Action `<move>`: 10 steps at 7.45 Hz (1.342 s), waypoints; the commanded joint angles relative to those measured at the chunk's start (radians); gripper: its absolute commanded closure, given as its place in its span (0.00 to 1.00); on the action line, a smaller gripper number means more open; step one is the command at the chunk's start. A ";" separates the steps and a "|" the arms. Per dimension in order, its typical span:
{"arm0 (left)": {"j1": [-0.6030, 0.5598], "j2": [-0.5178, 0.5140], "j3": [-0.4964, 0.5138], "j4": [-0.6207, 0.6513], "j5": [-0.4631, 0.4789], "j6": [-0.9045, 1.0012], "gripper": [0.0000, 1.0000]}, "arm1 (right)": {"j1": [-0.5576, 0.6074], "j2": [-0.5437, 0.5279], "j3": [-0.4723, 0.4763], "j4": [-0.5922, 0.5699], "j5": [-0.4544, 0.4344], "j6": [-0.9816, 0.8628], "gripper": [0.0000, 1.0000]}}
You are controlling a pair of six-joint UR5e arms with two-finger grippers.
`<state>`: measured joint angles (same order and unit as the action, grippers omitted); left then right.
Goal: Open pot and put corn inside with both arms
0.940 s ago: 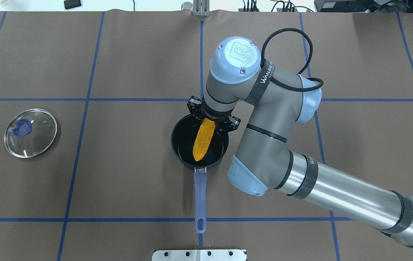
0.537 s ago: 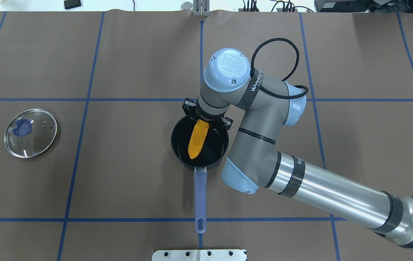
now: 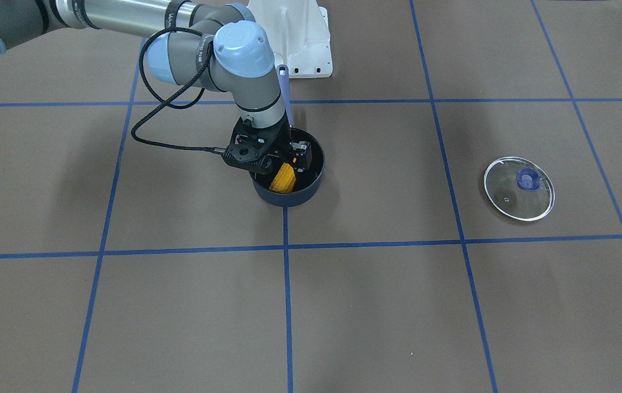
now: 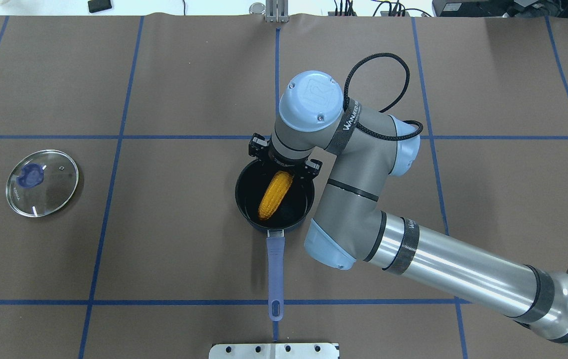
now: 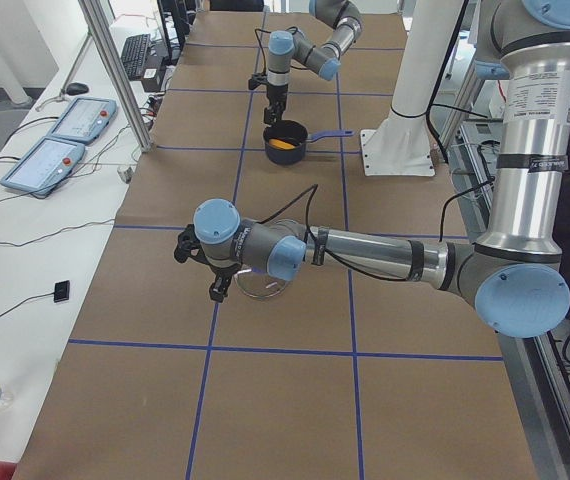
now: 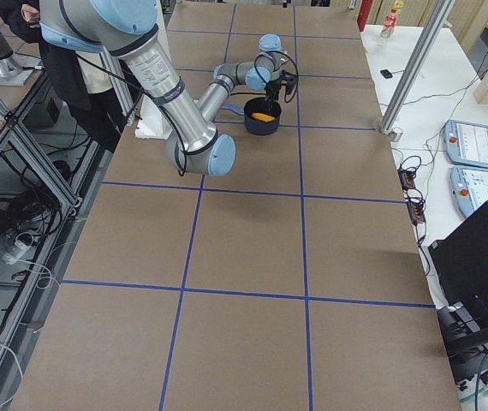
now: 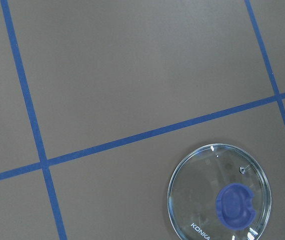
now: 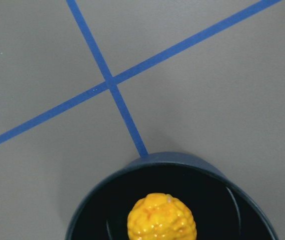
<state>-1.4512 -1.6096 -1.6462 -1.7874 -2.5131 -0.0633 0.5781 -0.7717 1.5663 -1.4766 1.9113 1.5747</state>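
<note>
Placement step appears complete. The corn (image 4: 274,195) lies free inside the pot (image 4: 238,194). The right gripper (image 3: 277,158) is just above the pot, jaws wide. The left gripper (image 5: 200,265) is well apart from the pot; its jaws are wide open. Next, I judge, a straight lift clear of the pot.

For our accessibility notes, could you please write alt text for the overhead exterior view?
The right gripper reaches into an open dark pot at the centre of the table, with a yellow corn cob slanting inside the pot. The pot's blue handle points toward the robot, and a glass lid lies far to the left.
</note>
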 commanded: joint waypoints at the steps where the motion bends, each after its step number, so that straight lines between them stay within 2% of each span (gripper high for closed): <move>1: -0.032 -0.004 -0.004 0.089 -0.021 0.060 0.02 | 0.238 -0.053 0.044 -0.005 0.243 -0.252 0.00; 2: -0.075 -0.013 -0.004 0.161 -0.021 0.147 0.02 | 0.370 -0.108 0.046 -0.007 0.361 -0.368 0.00; 3: -0.104 -0.018 -0.004 0.218 -0.021 0.214 0.02 | 0.456 -0.174 0.055 -0.007 0.403 -0.541 0.00; 6: -0.176 -0.024 0.006 0.241 -0.021 0.313 0.02 | 0.617 -0.349 0.060 -0.001 0.391 -0.919 0.00; 8: -0.222 -0.024 0.008 0.301 -0.020 0.409 0.02 | 0.751 -0.479 0.054 -0.004 0.394 -1.200 0.00; 10: -0.239 -0.026 0.009 0.318 -0.016 0.425 0.02 | 0.836 -0.572 0.044 -0.022 0.397 -1.375 0.00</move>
<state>-1.6761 -1.6347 -1.6396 -1.4815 -2.5321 0.3463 1.3590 -1.2797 1.6149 -1.4879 2.3065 0.3162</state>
